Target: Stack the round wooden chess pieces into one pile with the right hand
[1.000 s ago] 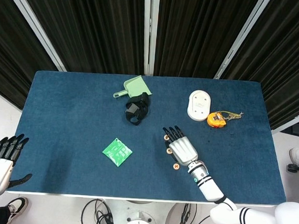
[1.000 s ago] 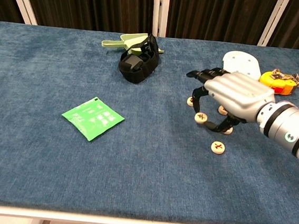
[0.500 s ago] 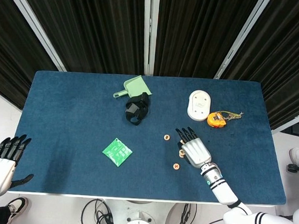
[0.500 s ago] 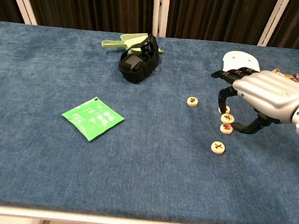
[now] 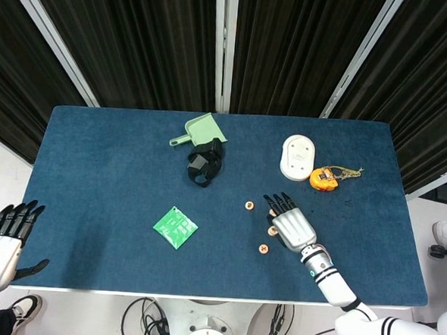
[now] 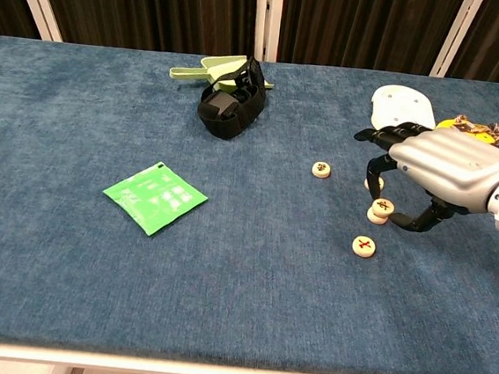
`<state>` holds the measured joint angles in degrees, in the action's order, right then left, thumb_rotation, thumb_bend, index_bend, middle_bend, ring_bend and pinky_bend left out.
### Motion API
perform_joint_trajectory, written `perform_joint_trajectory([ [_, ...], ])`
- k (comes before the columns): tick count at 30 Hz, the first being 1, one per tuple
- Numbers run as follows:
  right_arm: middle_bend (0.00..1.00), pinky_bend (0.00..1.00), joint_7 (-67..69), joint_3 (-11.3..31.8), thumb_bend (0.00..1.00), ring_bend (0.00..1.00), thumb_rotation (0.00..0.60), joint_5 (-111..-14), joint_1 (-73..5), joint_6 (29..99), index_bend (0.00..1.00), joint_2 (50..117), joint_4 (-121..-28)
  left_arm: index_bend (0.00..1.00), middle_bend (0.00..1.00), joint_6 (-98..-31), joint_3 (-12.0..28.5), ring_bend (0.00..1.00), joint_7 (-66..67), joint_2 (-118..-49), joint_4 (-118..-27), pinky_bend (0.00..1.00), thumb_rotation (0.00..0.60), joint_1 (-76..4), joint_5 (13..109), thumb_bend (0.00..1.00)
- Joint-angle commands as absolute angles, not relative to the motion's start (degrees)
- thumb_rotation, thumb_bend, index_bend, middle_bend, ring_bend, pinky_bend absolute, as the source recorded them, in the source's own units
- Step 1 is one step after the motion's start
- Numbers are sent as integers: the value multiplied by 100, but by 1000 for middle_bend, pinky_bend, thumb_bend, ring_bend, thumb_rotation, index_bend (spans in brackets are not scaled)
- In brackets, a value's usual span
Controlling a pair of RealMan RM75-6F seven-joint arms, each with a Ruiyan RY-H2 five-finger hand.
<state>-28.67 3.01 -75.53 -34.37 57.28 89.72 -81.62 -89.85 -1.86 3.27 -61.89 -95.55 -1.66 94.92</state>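
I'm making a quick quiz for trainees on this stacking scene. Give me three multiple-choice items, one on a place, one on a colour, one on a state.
1. Where does the green packet lie?
A. Left of the chess pieces, on open table
B. On the white oval dish
C. Under the right hand

2. What colour is the mark on the lone piece nearest the table's front edge?
A. Blue
B. Red
C. Green

3. What is the right hand doing?
A. Lying flat far from the pieces
B. Lifting the black strap bundle
C. Holding one piece in its fingers over another piece

Answers:
1. A, since the chest view shows it alone on the blue cloth, well left of the pieces.
2. B, as a red cross shows on its top.
3. C, because the chest view shows the upper piece between the fingers, overlapping the lower one.
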Motion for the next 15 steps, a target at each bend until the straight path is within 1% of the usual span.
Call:
perform_joint_trajectory([
  [1,4,0,-2851,304,288,0,600,-7566,-3444,5730,530,8983,-8161,0,0,-8993,-189,0,332,-6190,-9555,0,600,-161,9498,60],
  [9,4,0,-2978,298,287,0,600,-7488,-3458,5689,514,8952,-8218,0,0,-9009,-194,0,324,-6180,-9562,0,600,-153,9508,60],
  [11,4,0,-2991,296,285,0,600,-7467,-3458,5681,491,8953,-8226,0,0,-8998,-193,0,320,-6179,-9560,0,600,-155,9496,60],
  [15,2,0,-2989,285,276,0,600,-7451,-3468,5650,411,8960,-8237,0,0,-8977,-192,0,322,-6176,-9565,0,600,-161,9480,60],
])
